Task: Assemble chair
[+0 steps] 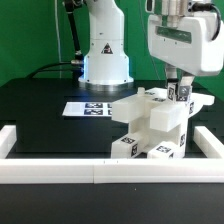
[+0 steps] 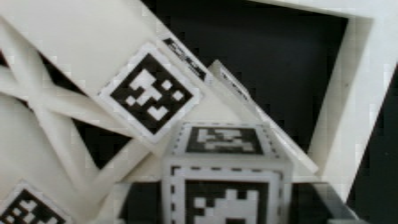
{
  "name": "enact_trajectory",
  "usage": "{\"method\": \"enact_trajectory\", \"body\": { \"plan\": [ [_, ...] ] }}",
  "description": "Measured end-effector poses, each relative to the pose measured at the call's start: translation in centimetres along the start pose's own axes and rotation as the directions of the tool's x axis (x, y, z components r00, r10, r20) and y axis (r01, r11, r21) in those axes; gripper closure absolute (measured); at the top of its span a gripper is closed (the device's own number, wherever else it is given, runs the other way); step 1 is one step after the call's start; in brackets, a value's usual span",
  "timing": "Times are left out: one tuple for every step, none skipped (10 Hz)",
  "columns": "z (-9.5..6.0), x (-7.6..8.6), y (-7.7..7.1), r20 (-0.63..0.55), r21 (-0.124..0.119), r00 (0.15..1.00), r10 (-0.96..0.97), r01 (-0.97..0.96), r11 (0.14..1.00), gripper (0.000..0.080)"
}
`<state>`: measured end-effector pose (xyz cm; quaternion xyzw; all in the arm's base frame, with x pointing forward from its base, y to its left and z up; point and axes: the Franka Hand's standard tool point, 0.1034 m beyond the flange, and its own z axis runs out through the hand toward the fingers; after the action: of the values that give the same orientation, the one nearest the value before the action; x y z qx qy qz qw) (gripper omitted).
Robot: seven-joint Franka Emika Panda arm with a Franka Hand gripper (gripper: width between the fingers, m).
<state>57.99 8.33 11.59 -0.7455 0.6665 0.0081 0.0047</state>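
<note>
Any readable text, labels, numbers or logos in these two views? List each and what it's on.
No readable words or numbers in either view.
On the chair parts: only black-and-white square tags, patterns without letters.
On the marker board: the same kind of tags, no text.
On the robot base: a small dark mark, too small to read.

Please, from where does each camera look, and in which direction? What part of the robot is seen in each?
Exterior view: stands off the arm, faces the robot base across the black table; shows base and pincer at the chair parts.
Wrist view: sits on the wrist, looks closely at tagged chair parts; both pincer fingers seen at the bottom edge.
Shared: the tagged chair parts.
</note>
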Motion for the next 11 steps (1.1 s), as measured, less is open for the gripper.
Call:
{"method": "enact_trajectory", "body": {
  "plan": [
    [0.0,-0.02,0.0,0.001,0.0,0.999,0.051,-0.051,0.999,0.0511],
    [0.0,-0.06,-0.01,0.001,0.0,0.992,0.123,-0.123,0.992,0.0511],
    [-0.01,-0.09,-0.01,0.001,0.0,0.982,0.188,-0.188,0.982,0.0511],
    [-0.01,-0.11,-0.01,0.001,0.001,0.97,0.242,-0.242,0.97,0.0511],
    [-0.01,-0.12,-0.01,0.001,0.001,0.963,0.269,-0.269,0.963,0.0511],
    [-0.01,-0.17,-0.02,0.003,0.001,0.936,0.351,-0.351,0.936,0.0511],
    [-0.01,-0.21,-0.03,0.004,0.0,0.916,0.402,-0.402,0.916,0.0511],
    [-0.01,-0.28,-0.04,0.006,0.0,0.891,0.453,-0.453,0.891,0.0511],
    [0.0,-0.47,-0.05,0.014,-0.003,0.859,0.511,-0.511,0.859,0.0511],
    [0.0,-0.52,-0.05,0.014,-0.003,0.867,0.497,-0.497,0.868,0.0511],
    [-0.01,-0.51,-0.05,0.014,-0.002,0.879,0.476,-0.476,0.879,0.051]
  ]
}}
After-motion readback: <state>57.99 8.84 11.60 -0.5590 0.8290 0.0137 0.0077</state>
